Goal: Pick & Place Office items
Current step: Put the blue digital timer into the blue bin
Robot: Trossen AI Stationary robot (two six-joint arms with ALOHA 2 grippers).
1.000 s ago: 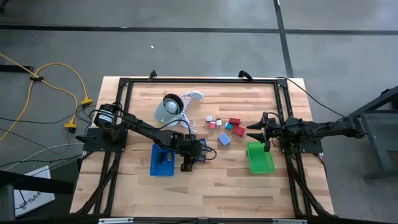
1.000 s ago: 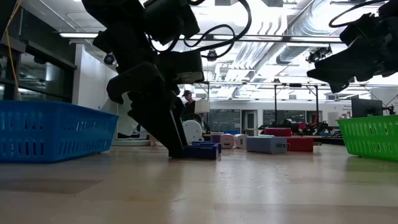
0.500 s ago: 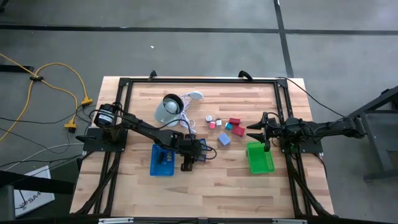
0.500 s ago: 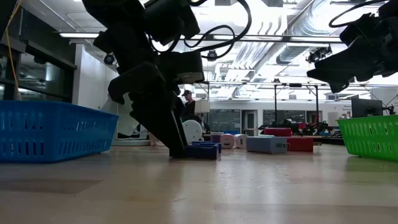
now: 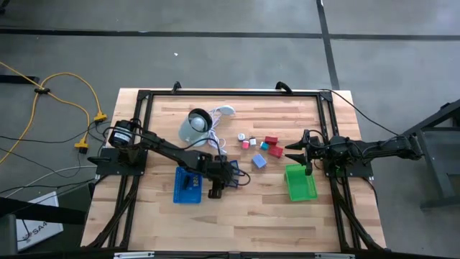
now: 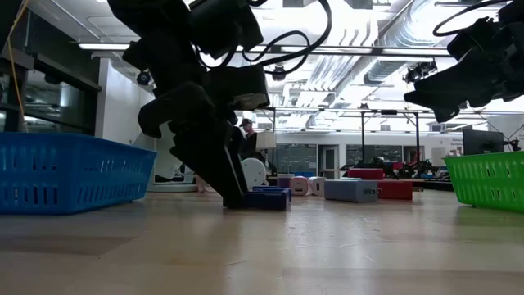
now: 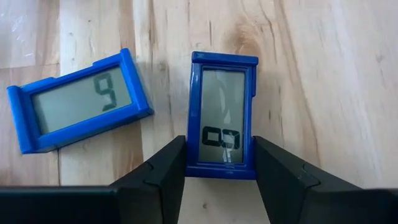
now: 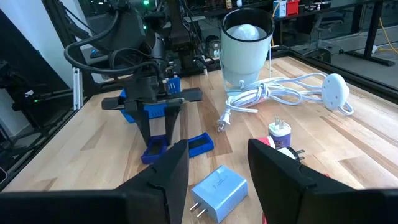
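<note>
High view: left gripper (image 5: 215,191) sits at centre, beside the blue tray (image 5: 188,185); right gripper (image 5: 296,152) hovers above the green tray (image 5: 300,183).

Left wrist view: fingers (image 7: 163,171) clamp a blue display (image 7: 222,116); another display (image 7: 79,100) lies upper left.

Right wrist view: fingers (image 8: 169,176) apart, holding nothing.

I see two matte black arms of boxy jointed links, each mounted on a black frame at the wooden table's (image 5: 237,216) edge. Black cables loop off the left arm (image 5: 169,150) near its wrist. The left gripper's (image 7: 221,177) fingers (image 7: 163,171) are dark, broad, angular wedges; the right gripper (image 8: 217,171) has the same.
</note>
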